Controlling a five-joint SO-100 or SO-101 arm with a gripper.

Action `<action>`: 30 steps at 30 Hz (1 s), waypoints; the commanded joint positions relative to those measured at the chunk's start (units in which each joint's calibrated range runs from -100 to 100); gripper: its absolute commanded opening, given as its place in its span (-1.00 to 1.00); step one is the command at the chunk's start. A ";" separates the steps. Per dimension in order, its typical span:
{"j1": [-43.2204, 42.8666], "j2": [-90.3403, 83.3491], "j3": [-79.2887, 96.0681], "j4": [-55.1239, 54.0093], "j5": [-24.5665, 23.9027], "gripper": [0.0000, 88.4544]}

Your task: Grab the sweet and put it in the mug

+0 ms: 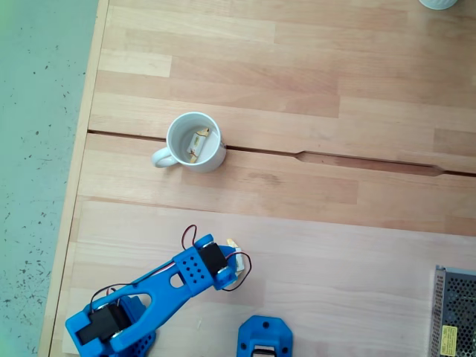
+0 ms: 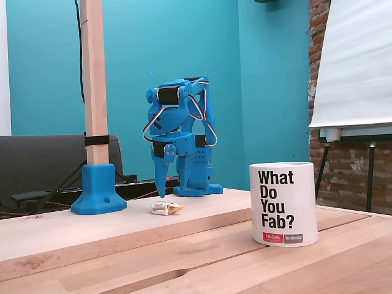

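Observation:
The white mug (image 1: 195, 141) stands left of centre on the wooden table, and one sweet (image 1: 199, 141) lies inside it. In a fixed view from the side, the mug (image 2: 283, 203) carries black lettering. Another sweet (image 2: 166, 208) lies on the table by the arm; from above most of its length shows beside the wrist. The blue gripper (image 2: 160, 195) points straight down, its tip just above the left end of that sweet. Seen from above, the gripper (image 1: 229, 254) is under the wrist motor. The jaws look like one narrow point, so their opening is unclear.
A blue clamp base (image 1: 265, 336) holds a wooden post (image 2: 94, 79) beside the arm. A metal mesh box (image 1: 454, 312) sits at the lower right. A groove (image 1: 335, 158) runs across the table. The table's left edge (image 1: 82, 149) drops to a green floor.

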 commanded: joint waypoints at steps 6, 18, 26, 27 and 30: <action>-0.53 0.58 -2.82 -1.53 -0.05 -0.51; -0.45 0.06 -2.82 -9.92 -0.20 -0.51; 0.06 1.18 -2.73 -10.16 -0.10 -0.51; 0.06 1.26 -2.29 -10.24 -0.10 -0.51; 0.20 1.44 -1.22 -10.48 -0.15 -0.51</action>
